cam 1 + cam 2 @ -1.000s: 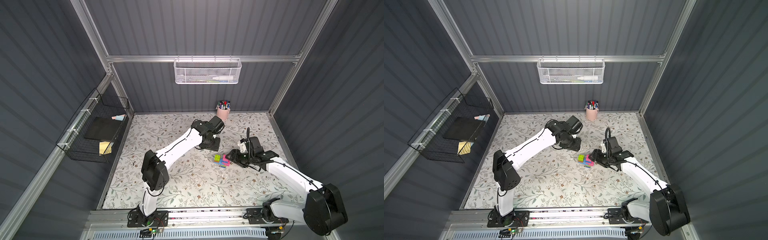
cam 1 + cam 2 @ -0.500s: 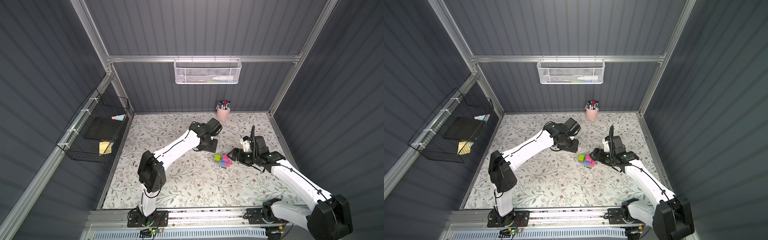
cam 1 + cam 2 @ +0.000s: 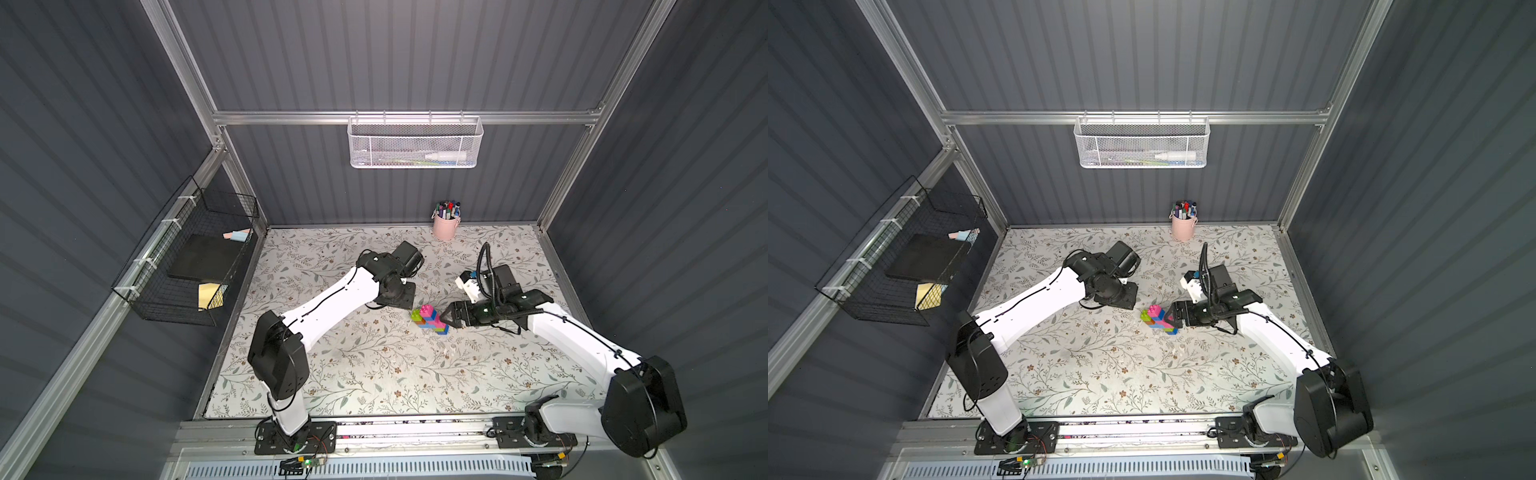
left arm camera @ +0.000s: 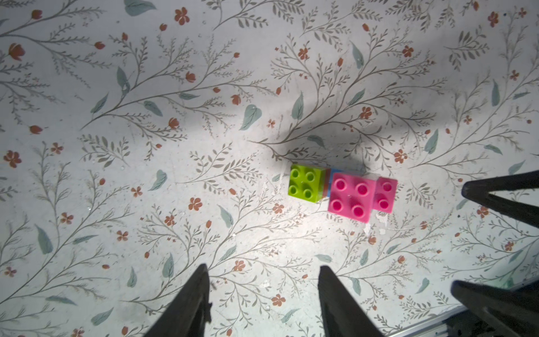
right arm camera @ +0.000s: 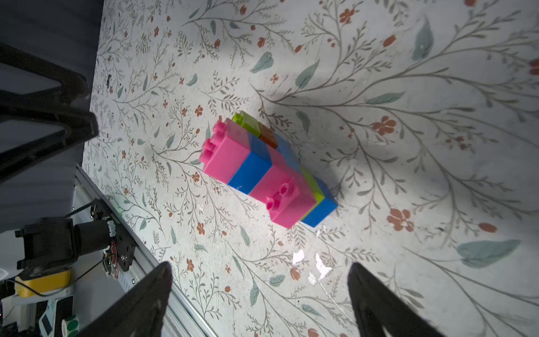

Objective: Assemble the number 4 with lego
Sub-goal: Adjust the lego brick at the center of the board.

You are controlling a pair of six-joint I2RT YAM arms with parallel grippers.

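The lego figure (image 3: 430, 320) (image 3: 1158, 319), the number 4, stands free on the flowered table, built of pink, blue, lime green, orange and light-blue bricks. In the left wrist view its green and pink studs (image 4: 350, 195) face the camera. The right wrist view shows the figure's pink and blue side (image 5: 268, 172). My right gripper (image 3: 446, 320) (image 5: 260, 267) is open wide just right of the figure, not touching it. Behind and left of the figure, my left gripper (image 3: 399, 296) (image 4: 262, 271) points down at the table, open with nothing between its fingers.
A pink cup of marker pens (image 3: 445, 226) (image 3: 1183, 227) stands at the back edge. On the back wall hangs a white mesh basket (image 3: 415, 143), and a black wire basket (image 3: 191, 257) on the left wall. A metal rail (image 3: 415, 428) runs along the front.
The right gripper's jaws have spread wide and the lego figure is left standing on the table. The left gripper has drifted a little to the left.
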